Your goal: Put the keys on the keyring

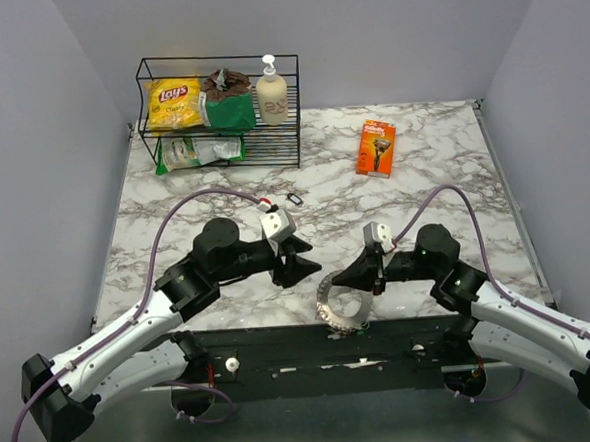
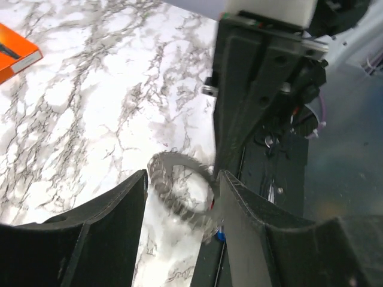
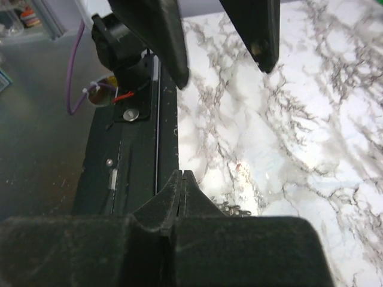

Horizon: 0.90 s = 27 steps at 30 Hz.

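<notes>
The keyring (image 1: 340, 305) is a toothed silvery loop at the table's front edge, partly over the black rail. In the left wrist view the keyring (image 2: 177, 190) looks blurred, with a red and a blue key head (image 2: 222, 234) at its lower side. My right gripper (image 1: 341, 276) is shut and its tips meet the ring's rim. In the right wrist view the right gripper (image 3: 181, 174) shows pressed fingers, with ring teeth (image 3: 239, 210) beside them. My left gripper (image 1: 296, 270) is open and empty just left of the ring, which lies beyond the left gripper's (image 2: 182, 179) fingertips.
A small dark item (image 1: 295, 198) lies mid-table behind the left gripper. An orange box (image 1: 376, 147) lies at the back right. A wire rack (image 1: 219, 111) at the back left holds chips, a bag and a soap bottle. The black rail (image 1: 282, 342) runs along the front edge.
</notes>
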### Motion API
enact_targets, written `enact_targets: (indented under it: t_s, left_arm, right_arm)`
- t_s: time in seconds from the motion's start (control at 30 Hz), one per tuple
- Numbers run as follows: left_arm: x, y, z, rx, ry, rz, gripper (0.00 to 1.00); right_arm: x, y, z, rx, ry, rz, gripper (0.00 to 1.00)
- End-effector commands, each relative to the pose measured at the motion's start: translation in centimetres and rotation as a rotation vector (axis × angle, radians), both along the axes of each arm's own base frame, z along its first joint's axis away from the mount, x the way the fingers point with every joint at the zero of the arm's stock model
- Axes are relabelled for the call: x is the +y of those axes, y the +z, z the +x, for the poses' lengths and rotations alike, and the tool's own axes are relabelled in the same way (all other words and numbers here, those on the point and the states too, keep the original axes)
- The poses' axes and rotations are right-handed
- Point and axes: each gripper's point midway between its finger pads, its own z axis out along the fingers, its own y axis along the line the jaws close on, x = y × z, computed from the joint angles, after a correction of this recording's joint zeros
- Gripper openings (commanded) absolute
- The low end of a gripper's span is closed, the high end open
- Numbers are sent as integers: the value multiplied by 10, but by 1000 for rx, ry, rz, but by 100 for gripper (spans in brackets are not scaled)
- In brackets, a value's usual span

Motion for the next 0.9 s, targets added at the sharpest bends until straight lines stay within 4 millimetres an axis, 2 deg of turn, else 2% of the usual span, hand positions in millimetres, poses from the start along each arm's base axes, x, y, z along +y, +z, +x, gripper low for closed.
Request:
enact_targets:
  t_s: [0.0, 0.23, 0.3, 0.33, 0.4, 0.43, 0.5, 0.7, 0.73, 0.87]
  left_arm:
    - [0, 3, 7, 66, 2, -89, 60]
    - [1, -41, 22, 172, 42, -22, 58]
    - [1, -54, 25, 207, 55, -7, 58]
    - [1, -58, 27, 217, 66, -3, 59]
    - [3, -67, 32, 254, 98, 8, 60]
    - [4, -73, 36, 265, 124, 18, 62]
    - [6, -84, 38, 297, 152, 30, 64]
    - [11, -116, 29, 411, 175, 49, 68]
    - [12, -120, 28, 422, 180, 56, 68]
    - [14, -134, 29, 470, 210, 66, 70]
  right_arm:
    - [-2, 9, 11, -18, -78, 48, 0]
    - [-6, -17, 19, 41, -144, -30, 1]
    - [-9, -21, 30, 63, -217, -52, 1]
    - [-11, -30, 32, 90, -237, -90, 2]
    - [-14, -32, 41, 121, -300, -110, 10]
    - [-16, -36, 43, 143, -317, -127, 19]
    - [-17, -40, 44, 183, -349, -128, 25]
    - [-25, -58, 57, 310, -487, -150, 47]
    - [-28, -65, 59, 340, -520, -175, 54]
    - [-31, -76, 71, 416, -611, -231, 59]
